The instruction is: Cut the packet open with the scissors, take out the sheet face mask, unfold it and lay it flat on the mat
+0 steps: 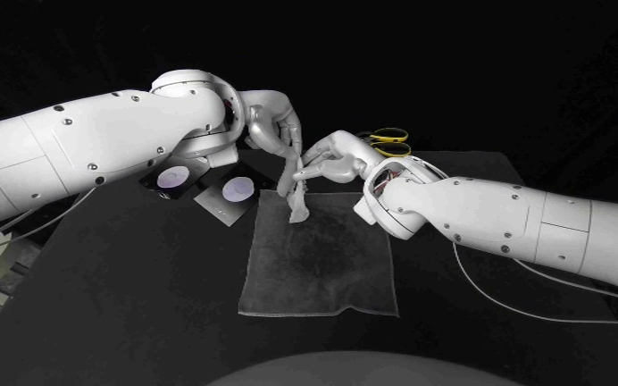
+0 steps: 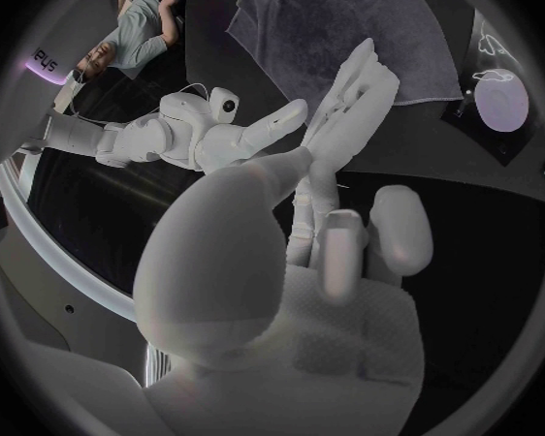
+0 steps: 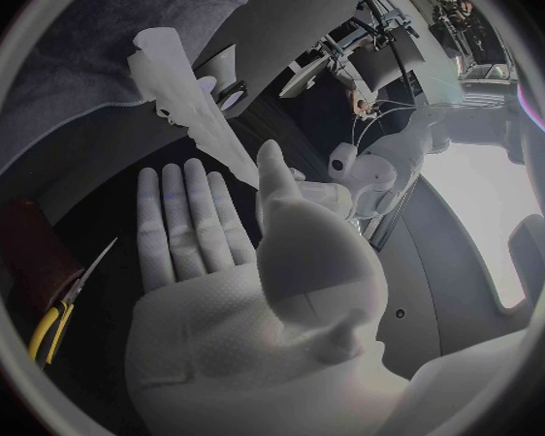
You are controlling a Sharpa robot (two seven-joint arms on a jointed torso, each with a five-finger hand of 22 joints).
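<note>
A folded white sheet mask point(image 1: 299, 194) hangs as a narrow strip just above the far edge of the grey mat point(image 1: 320, 265). My left hand point(image 1: 274, 125) pinches its top from the left, and the strip point(image 2: 351, 92) runs out from those fingers. My right hand point(image 1: 331, 157) meets the same top end from the right. Its thumb and a straight finger reach for the strip point(image 3: 181, 92). Two dark pieces of the cut packet point(image 1: 232, 193) lie left of the mat. The yellow-handled scissors point(image 1: 387, 140) lie behind my right hand.
The mat point(image 2: 297, 29) lies flat in the middle of the black table point(image 1: 129, 297). The packet pieces point(image 2: 496, 102) sit close to its far left corner. The scissors point(image 3: 54, 325) rest near its far right corner.
</note>
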